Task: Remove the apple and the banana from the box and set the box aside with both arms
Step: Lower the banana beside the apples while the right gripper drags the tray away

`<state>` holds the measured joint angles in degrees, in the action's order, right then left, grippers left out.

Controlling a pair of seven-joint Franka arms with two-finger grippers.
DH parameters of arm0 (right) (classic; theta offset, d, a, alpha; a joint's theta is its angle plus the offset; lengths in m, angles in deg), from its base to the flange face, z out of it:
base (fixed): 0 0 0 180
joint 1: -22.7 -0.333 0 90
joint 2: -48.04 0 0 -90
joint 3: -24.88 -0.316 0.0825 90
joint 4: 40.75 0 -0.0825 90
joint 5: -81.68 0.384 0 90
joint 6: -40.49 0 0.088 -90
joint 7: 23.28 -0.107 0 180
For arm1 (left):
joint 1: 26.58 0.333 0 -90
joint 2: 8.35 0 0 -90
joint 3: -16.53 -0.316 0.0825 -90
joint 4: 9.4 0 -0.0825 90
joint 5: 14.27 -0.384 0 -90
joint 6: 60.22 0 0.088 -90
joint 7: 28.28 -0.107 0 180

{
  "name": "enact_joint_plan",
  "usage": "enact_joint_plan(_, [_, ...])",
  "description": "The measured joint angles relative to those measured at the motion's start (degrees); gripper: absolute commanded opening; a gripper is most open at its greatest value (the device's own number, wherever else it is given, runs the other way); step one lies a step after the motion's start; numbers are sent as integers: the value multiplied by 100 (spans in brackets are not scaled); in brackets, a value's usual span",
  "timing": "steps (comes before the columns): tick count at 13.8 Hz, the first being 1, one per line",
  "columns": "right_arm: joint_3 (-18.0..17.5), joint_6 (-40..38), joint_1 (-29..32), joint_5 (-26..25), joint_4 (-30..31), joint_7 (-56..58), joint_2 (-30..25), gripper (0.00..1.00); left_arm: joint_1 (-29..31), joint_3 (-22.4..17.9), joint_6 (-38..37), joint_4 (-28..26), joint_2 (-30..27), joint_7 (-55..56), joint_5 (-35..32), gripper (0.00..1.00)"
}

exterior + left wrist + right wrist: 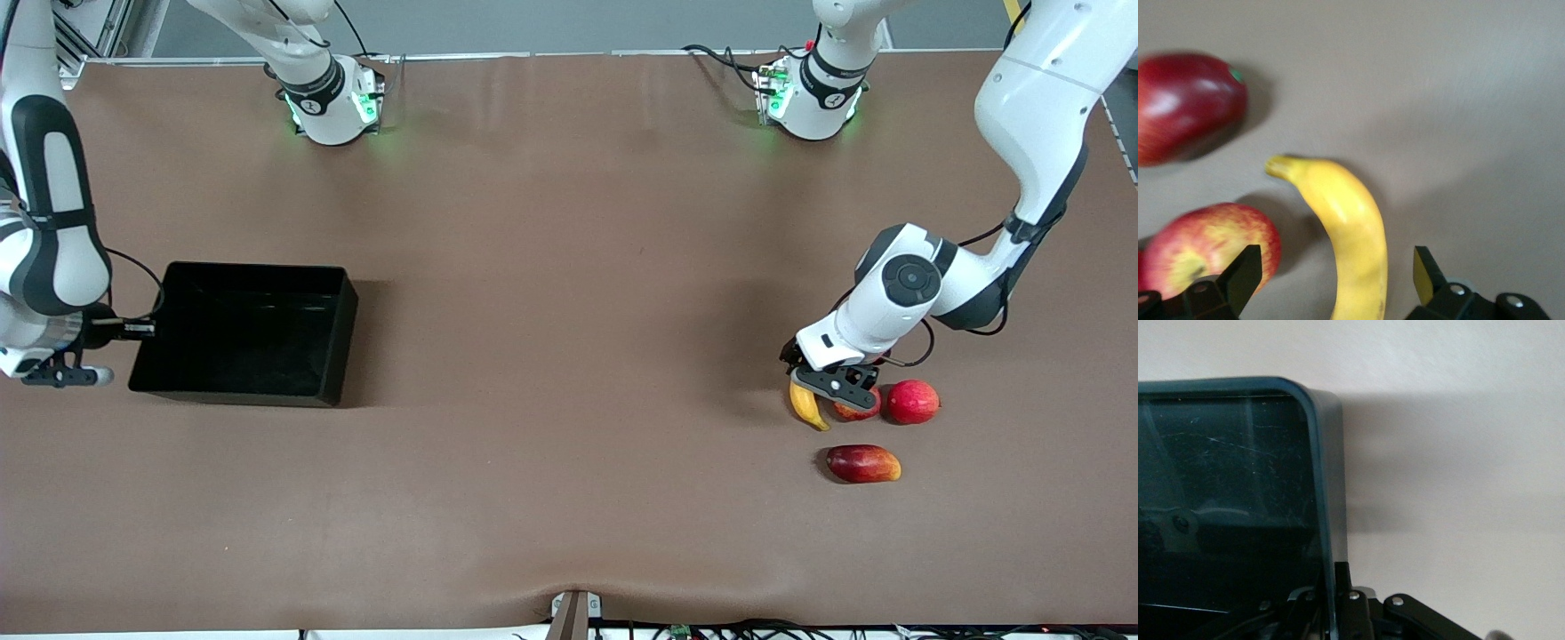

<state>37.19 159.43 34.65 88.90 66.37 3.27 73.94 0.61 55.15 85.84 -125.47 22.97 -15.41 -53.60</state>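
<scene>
The yellow banana [807, 407] lies on the table at the left arm's end, with the red-and-yellow apple [858, 409] touching or almost touching it. My left gripper [822, 382] is open and low over the banana. In the left wrist view its fingers [1241, 277] stand on either side of the banana [1348, 227], and the apple [1208, 243] is just outside one finger. The black box [244, 333] stands at the right arm's end. My right gripper [133, 331] is shut on the box's end wall [1331, 487], with one finger inside and one outside.
An evenly red round fruit [913, 402] lies beside the apple. An oblong red-and-yellow mango [863, 463] lies nearer to the front camera than the banana, and it also shows in the left wrist view [1185, 107]. The brown table [569, 311] stretches between the box and the fruits.
</scene>
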Motion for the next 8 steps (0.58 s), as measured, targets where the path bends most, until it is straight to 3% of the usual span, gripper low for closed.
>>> enact_joint_plan(1, [-3,69,55,-1,111,80,2,0,-2,124,-212,28,-203,182,20,100])
enact_joint_plan(2, [-11,116,59,-1,189,98,2,14,-4,240,-480,85,-403,307,117,100])
enact_joint_plan(3, [-40,131,55,0,231,98,4,87,-6,342,-805,178,-592,342,331,100])
enact_joint_plan(4, [-74,130,45,0,237,99,3,100,-7,435,-1186,319,-756,344,575,100])
enact_joint_plan(8, [-130,-198,31,2,-25,484,-7,100,-10,757,-2635,938,-1031,508,1066,100])
